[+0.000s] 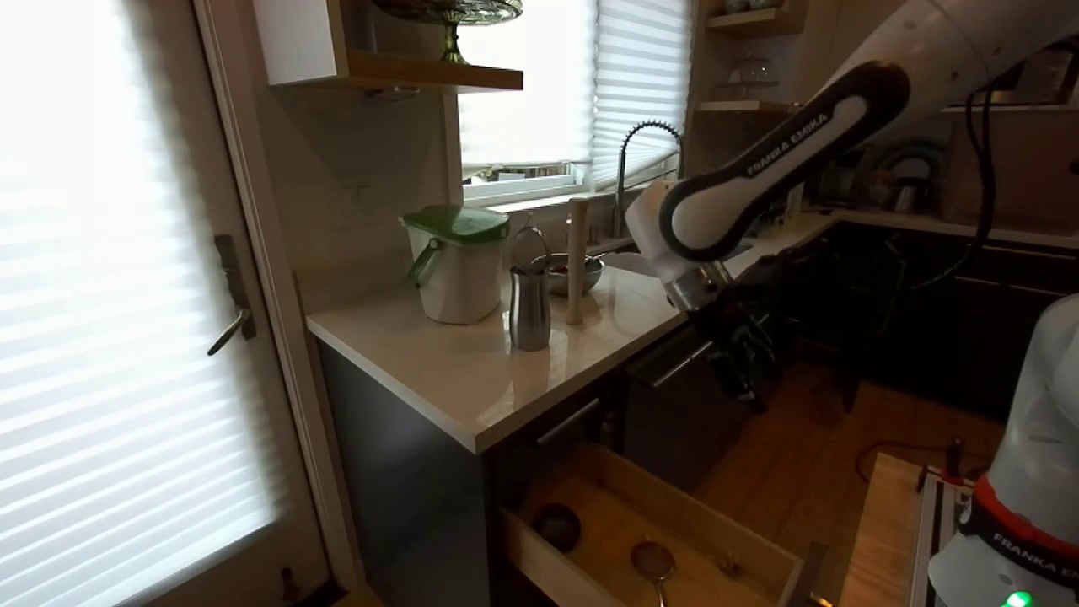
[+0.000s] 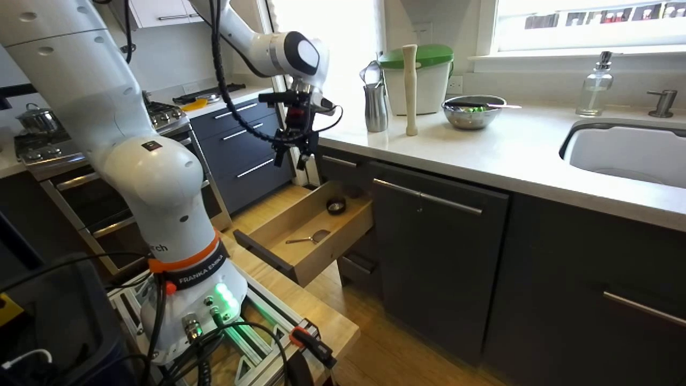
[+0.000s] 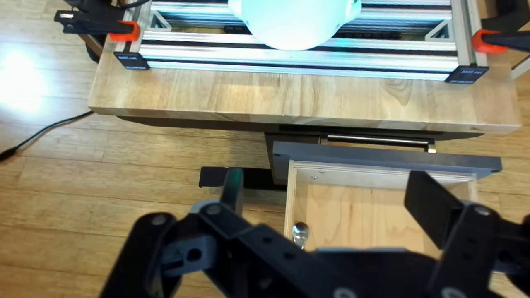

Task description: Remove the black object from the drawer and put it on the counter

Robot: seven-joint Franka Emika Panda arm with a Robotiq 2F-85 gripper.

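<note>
The drawer is pulled out, with light wood inside; it also shows in an exterior view and the wrist view. A dark round item, seemingly the black object, lies toward the drawer's back; an exterior view shows it too. In the wrist view it is hidden or out of view. My gripper hangs above the drawer near counter-edge height, apart from it, as an exterior view also shows. In the wrist view my gripper is wide open and empty. The pale counter also shows in an exterior view.
A small strainer and a spoon lie in the drawer. The counter holds a metal shaker, a wooden pestle, a green-lidded bin and a metal bowl. The robot's wooden base stands by the drawer front.
</note>
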